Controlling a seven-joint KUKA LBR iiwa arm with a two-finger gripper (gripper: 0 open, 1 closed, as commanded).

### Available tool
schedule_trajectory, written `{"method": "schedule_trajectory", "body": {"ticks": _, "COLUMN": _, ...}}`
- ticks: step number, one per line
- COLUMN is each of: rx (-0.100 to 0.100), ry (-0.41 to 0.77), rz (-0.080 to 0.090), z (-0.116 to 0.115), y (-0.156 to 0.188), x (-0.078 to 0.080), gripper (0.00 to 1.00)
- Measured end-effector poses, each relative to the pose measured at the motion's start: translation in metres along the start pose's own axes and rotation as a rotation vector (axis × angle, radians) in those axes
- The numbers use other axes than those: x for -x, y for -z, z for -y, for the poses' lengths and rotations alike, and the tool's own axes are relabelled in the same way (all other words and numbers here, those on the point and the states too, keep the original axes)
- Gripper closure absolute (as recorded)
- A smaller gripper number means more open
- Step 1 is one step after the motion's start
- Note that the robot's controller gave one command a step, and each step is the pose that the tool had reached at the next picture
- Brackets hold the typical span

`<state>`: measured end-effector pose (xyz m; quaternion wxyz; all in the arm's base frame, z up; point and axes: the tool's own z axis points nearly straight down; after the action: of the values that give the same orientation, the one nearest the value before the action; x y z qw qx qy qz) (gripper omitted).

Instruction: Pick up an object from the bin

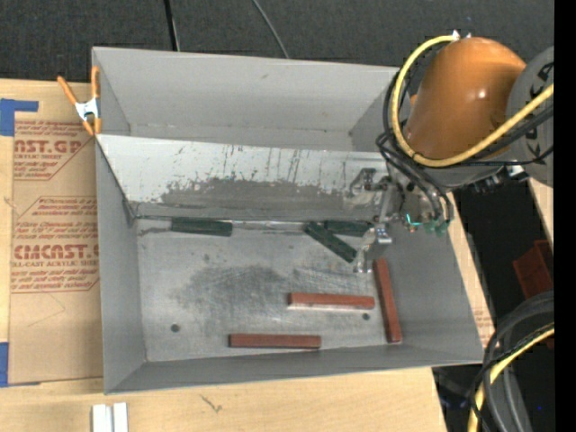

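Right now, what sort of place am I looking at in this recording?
Probably a robotics lab's bin-picking test cell: a grey metal bin, the arm's gripper down inside it at its right side, and a few loose reddish-brown bars and dark green bars as practice pieces.

Seemingly "ACRYLIC SHEET" on cardboard

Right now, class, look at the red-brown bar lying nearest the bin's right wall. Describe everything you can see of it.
The red-brown bar is a long, thin, straight stick with squared ends and a matte surface, perhaps wood or plastic. It lies flat on the floor of the bin, running almost top to bottom in the view, its lower end slanted slightly rightward. Its upper end sits just below the gripper; contact cannot be told. The right end of a second bar reaches its left side.
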<state>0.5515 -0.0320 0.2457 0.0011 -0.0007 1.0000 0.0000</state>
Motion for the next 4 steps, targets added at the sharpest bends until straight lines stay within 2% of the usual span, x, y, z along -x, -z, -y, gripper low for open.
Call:
{"method": "schedule_trajectory", "body": {"ticks": 1, "rx": -0.001, "ry": 0.046, "rz": 0.004, "z": 0.0, "y": -0.055, "x": -0.026, "gripper": 0.0}}
{"method": "schedule_trajectory", "body": {"ticks": 2, "rx": 0.001, "ry": -0.047, "rz": 0.001, "z": -0.009, "y": -0.113, "x": -0.036, "gripper": 0.0}}
{"method": "schedule_trajectory", "body": {"ticks": 3, "rx": 0.0, "ry": 0.067, "rz": -0.003, "z": -0.008, "y": -0.161, "x": -0.046, "gripper": 1.0}}
{"method": "schedule_trajectory", "body": {"ticks": 4, "rx": 0.0, "ry": 0.067, "rz": -0.003, "z": -0.008, "y": -0.161, "x": -0.046, "gripper": 1.0}}
